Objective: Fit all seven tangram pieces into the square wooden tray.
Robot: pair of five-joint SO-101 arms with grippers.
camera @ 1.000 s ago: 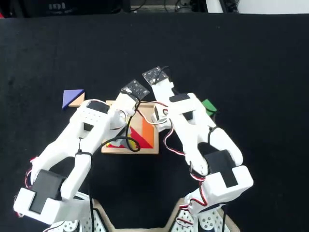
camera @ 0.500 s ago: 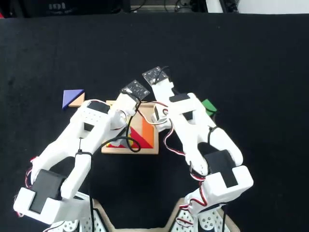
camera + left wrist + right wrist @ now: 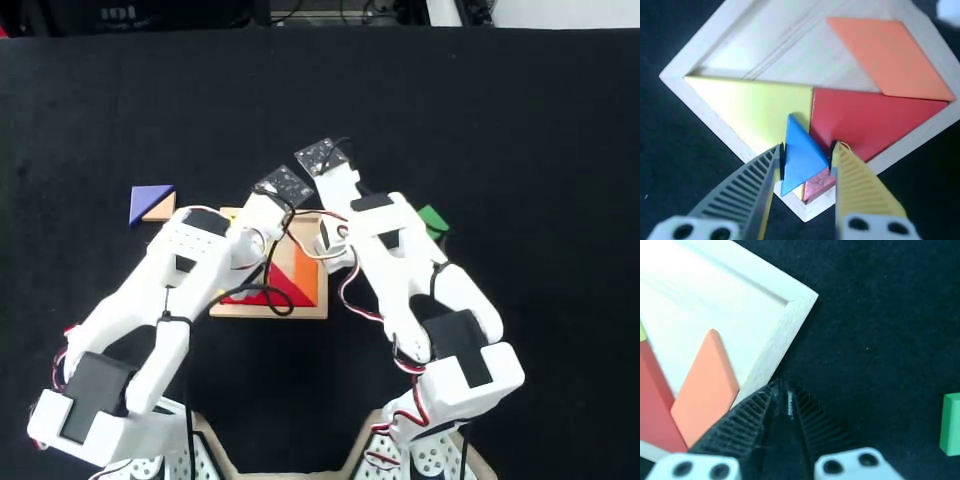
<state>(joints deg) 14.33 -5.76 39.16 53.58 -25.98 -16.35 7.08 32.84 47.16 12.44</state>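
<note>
While tray (image 3: 672, 76) holds red triangle (image 3: 867, 122), orange parallelogram (image 3: 890, 56)

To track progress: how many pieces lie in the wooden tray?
3: yellow triangle, red triangle, orange parallelogram, with the red one partly hidden under the blue triangle in the left hand.

One tray (image 3: 270, 312). Four tangram pieces at it: yellow (image 3: 750, 107), red (image 3: 865, 125), orange (image 3: 890, 55), blue (image 3: 800, 155). Three more out on the desk (image 3: 500, 120): purple (image 3: 146, 200), tan (image 3: 160, 210), green (image 3: 432, 219).
</note>
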